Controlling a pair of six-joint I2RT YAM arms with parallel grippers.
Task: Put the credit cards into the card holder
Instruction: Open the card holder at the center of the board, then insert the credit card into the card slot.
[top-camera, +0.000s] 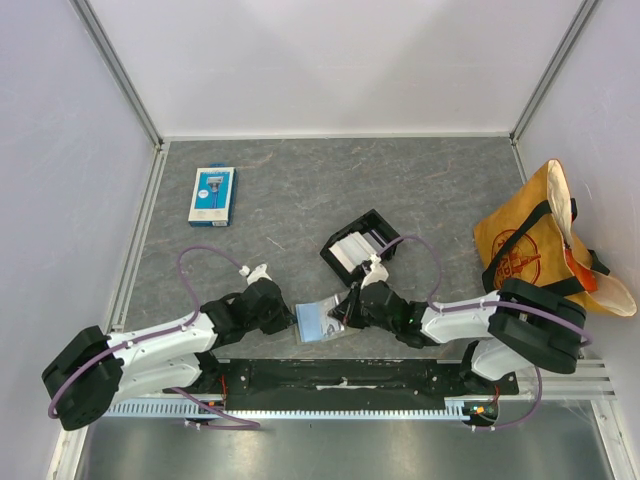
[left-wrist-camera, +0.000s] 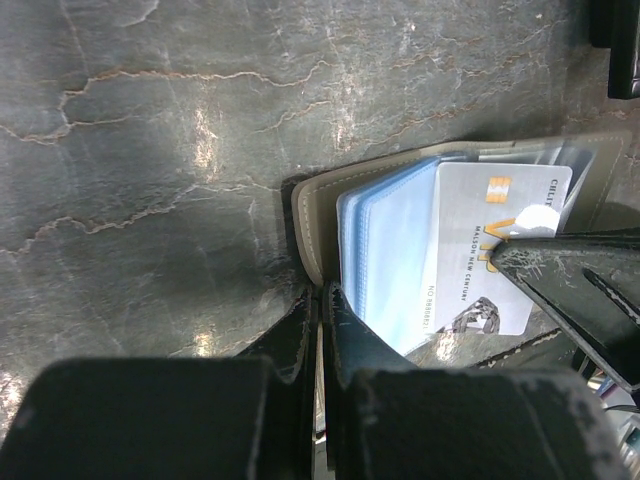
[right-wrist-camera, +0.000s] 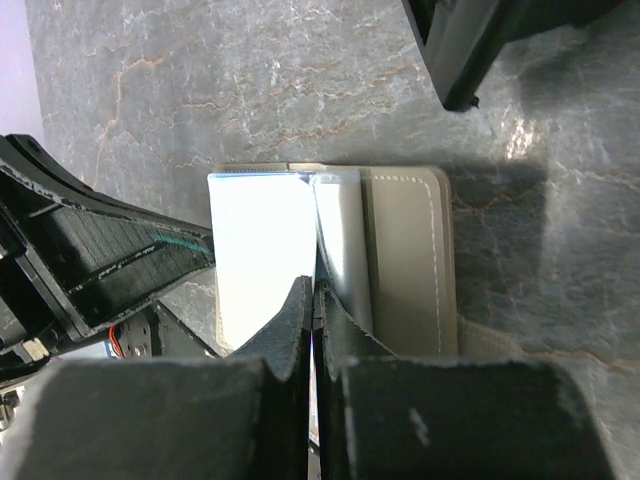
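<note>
The grey-tan card holder lies open on the table between my two grippers. In the left wrist view its tan cover wraps a stack of pale-blue pockets, and a white credit card lies on them. My left gripper is shut on the cover's left edge. My right gripper is shut, its tips resting where the white card meets the pockets; nothing shows between its jaws. From above, the left gripper and the right gripper face each other. More white cards stand in a black tray.
The black tray sits just behind the right gripper. A blue-and-white retail pack lies at the back left. An orange bag with black straps fills the right side. White walls enclose the table.
</note>
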